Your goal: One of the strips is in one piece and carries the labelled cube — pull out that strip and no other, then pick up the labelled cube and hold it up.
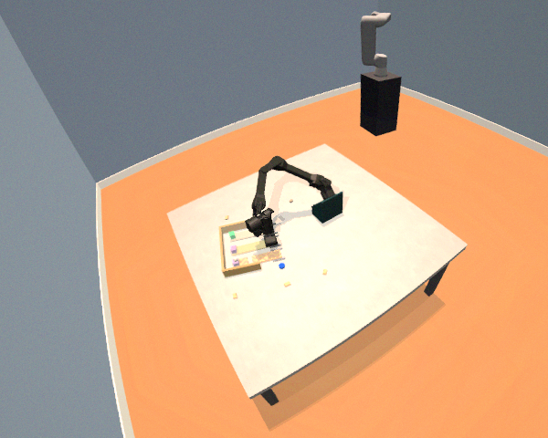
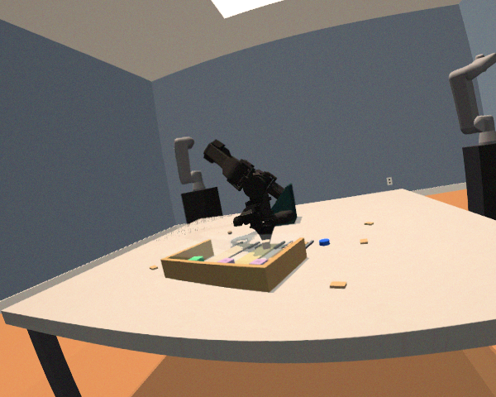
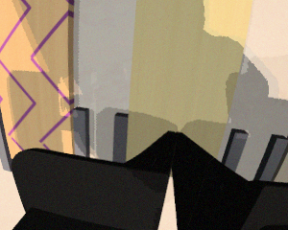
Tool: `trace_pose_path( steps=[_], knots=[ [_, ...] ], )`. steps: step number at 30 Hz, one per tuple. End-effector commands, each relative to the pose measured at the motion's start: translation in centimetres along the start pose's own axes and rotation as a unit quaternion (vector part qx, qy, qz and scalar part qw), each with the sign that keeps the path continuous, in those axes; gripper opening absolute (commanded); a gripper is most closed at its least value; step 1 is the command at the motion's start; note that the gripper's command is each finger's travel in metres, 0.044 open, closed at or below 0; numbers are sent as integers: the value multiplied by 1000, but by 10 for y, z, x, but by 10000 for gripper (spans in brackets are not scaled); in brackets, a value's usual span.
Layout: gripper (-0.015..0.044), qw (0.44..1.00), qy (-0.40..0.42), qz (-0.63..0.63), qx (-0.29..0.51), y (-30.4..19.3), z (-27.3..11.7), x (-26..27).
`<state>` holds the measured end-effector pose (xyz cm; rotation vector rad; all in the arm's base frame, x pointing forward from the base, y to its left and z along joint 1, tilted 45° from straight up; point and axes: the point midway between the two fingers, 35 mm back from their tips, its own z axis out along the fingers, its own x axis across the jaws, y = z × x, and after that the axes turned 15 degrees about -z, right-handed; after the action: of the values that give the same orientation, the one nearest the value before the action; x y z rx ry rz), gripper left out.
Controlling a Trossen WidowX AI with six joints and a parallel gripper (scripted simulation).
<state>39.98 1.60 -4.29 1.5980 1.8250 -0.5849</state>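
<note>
My gripper (image 1: 273, 245) (image 2: 265, 245) (image 3: 173, 139) is shut and empty, its tips over the yellow strip (image 3: 170, 62) (image 1: 252, 247). A purple cube (image 1: 233, 249) (image 2: 226, 260) is at that strip's far end. An orange strip with purple zigzags (image 3: 14, 86) (image 1: 269, 255) lies beside it; a lighter break seems to show along it. Another purple cube (image 1: 236, 262) (image 2: 258, 260) is at that row's end. A green cube (image 1: 231, 234) (image 2: 196, 259) sits at the end of the third, pale strip. Labels on the cubes are too small to read.
A wooden-walled tray (image 1: 222, 249) (image 2: 214, 274) surrounds the strips on three sides. Dark upright posts (image 3: 120, 139) (image 3: 235, 148) flank the strip ends. A blue disc (image 1: 281, 265) (image 2: 324, 241), small tan blocks (image 1: 287, 284) (image 2: 338, 284) and a dark green panel (image 1: 328, 207) stand or lie outside.
</note>
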Motion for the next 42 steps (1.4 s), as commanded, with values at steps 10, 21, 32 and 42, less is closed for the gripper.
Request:
trace_pose_path(
  steps=[10,21,32,42],
  knots=[
    [0,1000,2,-3,10,-26,4,7],
    [0,1000,2,-3,10,-41,4,11],
    [0,1000,2,-4,11,-57,4,16],
    [0,1000,2,-4,11,-72,4,20]
  ],
)
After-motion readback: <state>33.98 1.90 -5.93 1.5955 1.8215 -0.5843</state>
